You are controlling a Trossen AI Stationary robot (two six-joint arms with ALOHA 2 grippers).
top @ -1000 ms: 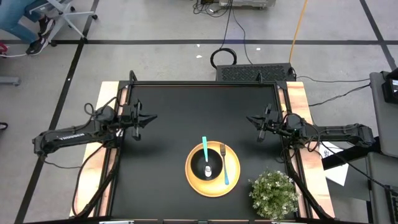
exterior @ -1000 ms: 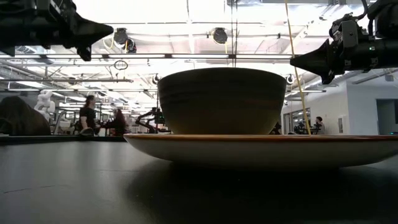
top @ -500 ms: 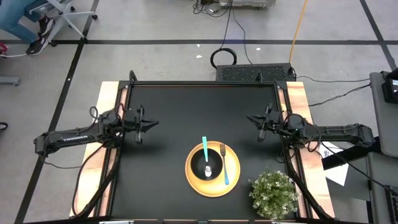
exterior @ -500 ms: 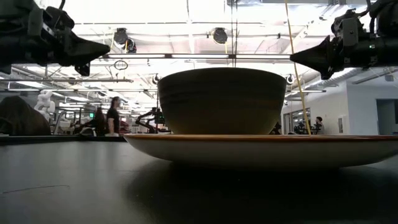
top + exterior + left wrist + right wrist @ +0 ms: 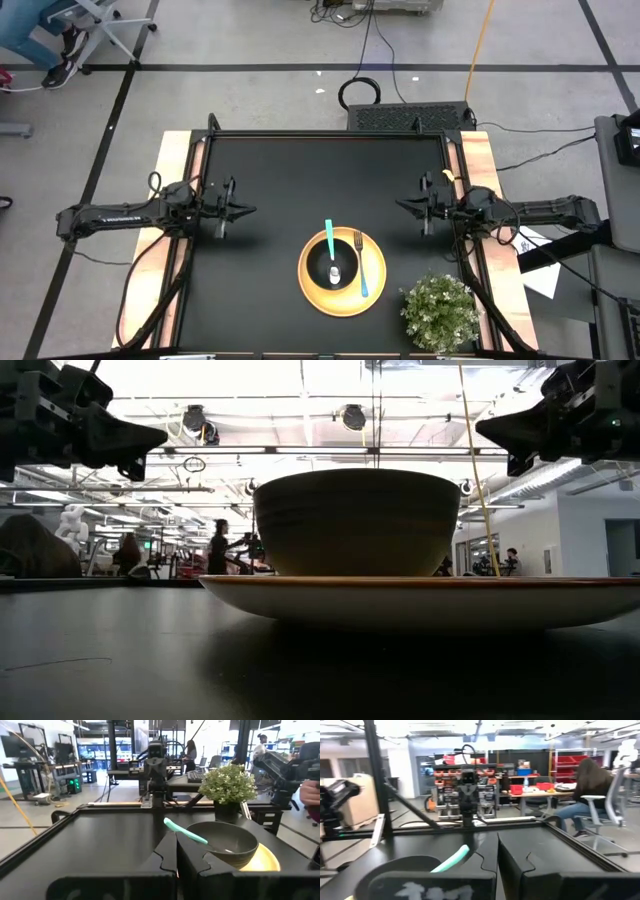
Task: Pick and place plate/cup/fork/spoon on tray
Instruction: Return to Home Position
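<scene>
When viewed from above, finds the tray (image 5: 308,285) on the desk (image 5: 280,170) near its front edge, right of centre. Carries the cup (image 5: 325,272) at its middle, with the spoon (image 5: 330,243) head-down inside and its handle leaning out over the far rim. Has the fork (image 5: 362,268) lying flat on the tray just right of the cup. Puts the left end effector (image 5: 244,209) well apart to the tray's left, raised, fingers pressed together, empty. Mirrors it with the right end effector (image 5: 402,206) on the right, likewise closed on nothing.
</scene>
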